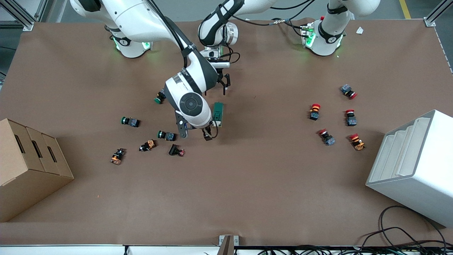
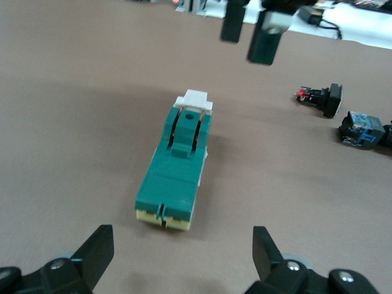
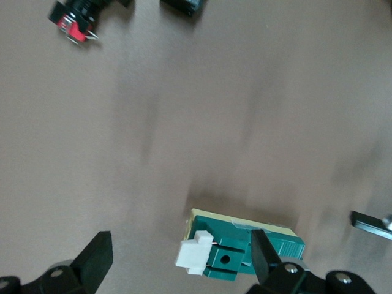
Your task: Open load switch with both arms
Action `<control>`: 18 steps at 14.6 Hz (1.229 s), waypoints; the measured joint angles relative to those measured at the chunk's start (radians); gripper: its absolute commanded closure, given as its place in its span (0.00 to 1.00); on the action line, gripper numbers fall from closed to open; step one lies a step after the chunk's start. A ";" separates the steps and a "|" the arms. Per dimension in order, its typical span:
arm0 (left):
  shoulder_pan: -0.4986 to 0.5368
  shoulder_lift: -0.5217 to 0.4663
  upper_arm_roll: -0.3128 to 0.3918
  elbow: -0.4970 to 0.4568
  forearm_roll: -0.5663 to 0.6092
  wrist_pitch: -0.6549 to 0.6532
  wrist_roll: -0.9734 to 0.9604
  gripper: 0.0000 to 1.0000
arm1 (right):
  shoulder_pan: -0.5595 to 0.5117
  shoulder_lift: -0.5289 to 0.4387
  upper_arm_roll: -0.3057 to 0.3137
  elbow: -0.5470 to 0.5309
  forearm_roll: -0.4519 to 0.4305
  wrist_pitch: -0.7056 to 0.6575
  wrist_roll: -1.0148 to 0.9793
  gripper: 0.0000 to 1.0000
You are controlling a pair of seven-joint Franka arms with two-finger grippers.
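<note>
The load switch (image 1: 218,114) lies flat on the surface, midway between the two groups of push buttons. Its long axis runs toward and away from the front camera, white lever end nearer that camera. The right pincer (image 3: 180,257) hangs spread just left of the lever end in the front view. The left pincer (image 2: 180,251) hangs spread over the bare surface just off the other end. In the front view, the right arm's cable partly hides the lever end.
</note>
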 measured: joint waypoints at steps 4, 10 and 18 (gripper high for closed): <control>0.001 0.057 0.021 -0.001 0.110 -0.030 0.006 0.01 | 0.013 0.021 0.000 0.000 0.051 -0.001 0.002 0.00; 0.001 0.072 0.035 0.000 0.153 -0.036 0.049 0.01 | 0.029 0.067 0.000 0.000 0.056 -0.002 0.005 0.00; -0.010 0.105 0.033 0.013 0.207 -0.102 0.050 0.00 | 0.046 0.083 0.013 0.008 0.097 -0.006 0.047 0.00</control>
